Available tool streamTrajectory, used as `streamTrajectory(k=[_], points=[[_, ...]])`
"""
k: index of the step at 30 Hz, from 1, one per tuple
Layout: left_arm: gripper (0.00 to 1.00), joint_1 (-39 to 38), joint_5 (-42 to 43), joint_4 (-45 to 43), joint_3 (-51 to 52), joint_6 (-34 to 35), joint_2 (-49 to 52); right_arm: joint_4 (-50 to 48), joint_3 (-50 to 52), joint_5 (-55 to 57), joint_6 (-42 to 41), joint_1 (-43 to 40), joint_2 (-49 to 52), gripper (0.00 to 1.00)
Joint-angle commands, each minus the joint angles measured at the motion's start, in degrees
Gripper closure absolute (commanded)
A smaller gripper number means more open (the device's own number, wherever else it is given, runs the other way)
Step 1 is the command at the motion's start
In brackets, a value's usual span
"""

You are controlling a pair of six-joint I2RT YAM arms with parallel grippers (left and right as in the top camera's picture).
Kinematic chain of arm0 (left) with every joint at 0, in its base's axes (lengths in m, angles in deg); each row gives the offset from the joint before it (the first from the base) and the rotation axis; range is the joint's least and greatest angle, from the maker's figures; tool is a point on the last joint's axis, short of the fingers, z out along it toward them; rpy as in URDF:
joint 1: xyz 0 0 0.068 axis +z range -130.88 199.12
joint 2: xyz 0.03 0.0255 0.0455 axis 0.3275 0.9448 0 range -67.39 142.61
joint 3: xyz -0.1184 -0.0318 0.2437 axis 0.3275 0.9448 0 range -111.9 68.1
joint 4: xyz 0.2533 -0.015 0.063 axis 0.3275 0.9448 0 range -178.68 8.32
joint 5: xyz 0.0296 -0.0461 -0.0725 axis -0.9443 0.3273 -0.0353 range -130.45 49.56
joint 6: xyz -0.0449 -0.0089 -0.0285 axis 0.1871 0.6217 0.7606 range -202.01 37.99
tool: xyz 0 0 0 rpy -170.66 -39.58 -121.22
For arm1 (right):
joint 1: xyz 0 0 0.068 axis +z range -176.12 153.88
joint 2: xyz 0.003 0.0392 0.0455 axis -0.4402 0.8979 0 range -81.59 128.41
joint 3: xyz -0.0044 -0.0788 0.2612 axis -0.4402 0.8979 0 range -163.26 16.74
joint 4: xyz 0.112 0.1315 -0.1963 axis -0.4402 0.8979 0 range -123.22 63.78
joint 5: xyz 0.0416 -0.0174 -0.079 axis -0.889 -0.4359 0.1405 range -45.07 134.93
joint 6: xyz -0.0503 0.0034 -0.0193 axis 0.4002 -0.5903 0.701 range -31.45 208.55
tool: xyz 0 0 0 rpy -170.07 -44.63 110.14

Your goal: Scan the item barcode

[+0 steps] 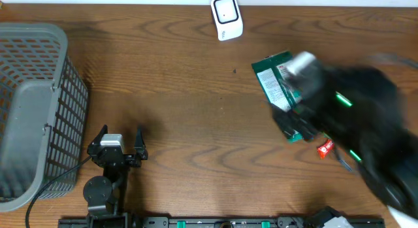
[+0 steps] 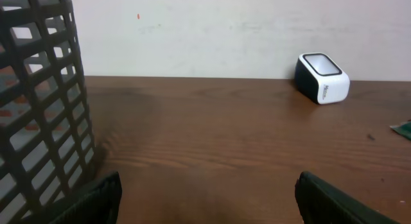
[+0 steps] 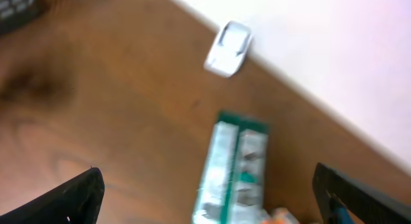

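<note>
The brown worktop (image 1: 196, 123) holds everything. The big grey basket (image 1: 32, 110) sits just beside my left end effector (image 1: 122, 131), on its left side. That end effector has its fingers wide apart and holds nothing.

My right end effector (image 3: 207, 176) looks blurry from above. Its fingers are wide apart too, with nothing between them. The green packet (image 1: 274, 81) lies flat on the worktop right under it and a little in front of it. I am not touching the packet as far as I can tell.

The white scanner (image 1: 226, 17) stands far ahead of my right end effector, near the wall. A little red thing (image 1: 325, 148) lies close behind the packet.

I think the job has hardly begun. The packet is not picked up yet, and it is well apart from the scanner. I cannot see its barcode. I need to grab the packet, lift it, and show the barcode to the scanner.
</note>
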Motion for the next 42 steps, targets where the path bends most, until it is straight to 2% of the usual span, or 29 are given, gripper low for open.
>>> streamTrajectory(k=[1, 5, 6, 13, 24, 30, 33, 37, 40, 42], points=[[0.13, -0.04, 0.37, 1.77, 0.94, 0.72, -0.39, -0.02, 1.97, 3.13, 7.80, -3.48, -8.20, 0.01], [0.13, -0.04, 0.37, 1.77, 0.94, 0.72, -0.39, -2.64, 10.58, 1.79, 7.93, -9.88, -22.12, 0.01], [0.13, -0.04, 0.37, 1.77, 0.94, 0.70, -0.39, -5.53, 16.52, -0.35, 7.91, -12.61, -29.09, 0.01], [0.13, -0.04, 0.37, 1.77, 0.94, 0.72, -0.39, -22.08, 38.32, -2.93, 7.89, -18.69, -47.58, 0.01], [0.13, -0.04, 0.37, 1.77, 0.94, 0.72, -0.39, -68.87, 68.24, -2.91, 0.52, -23.45, -60.13, 0.01], [0.13, -0.04, 0.37, 1.77, 0.94, 0.70, -0.39, -88.76, 80.63, -2.64, -2.40, -24.11, -60.35, 0.01], [0.13, -0.04, 0.37, 1.77, 0.94, 0.72, -0.39, -91.91, 85.50, -2.67, -7.54, -25.20, -60.35, 0.01], [0.13, -0.04, 0.37, 1.77, 0.94, 0.72, -0.39, -91.01, 90.58, -2.73, -14.16, -26.69, -60.35, 0.01], [0.13, -0.04, 0.37, 1.77, 0.94, 0.72, -0.39, -88.21, 93.07, -2.69, -15.61, -26.86, -60.37, 0.01], [0.13, -0.04, 0.37, 1.77, 0.94, 0.70, -0.39, -82.58, 92.96, -2.69, -17.03, -26.86, -60.37, 0.01]])
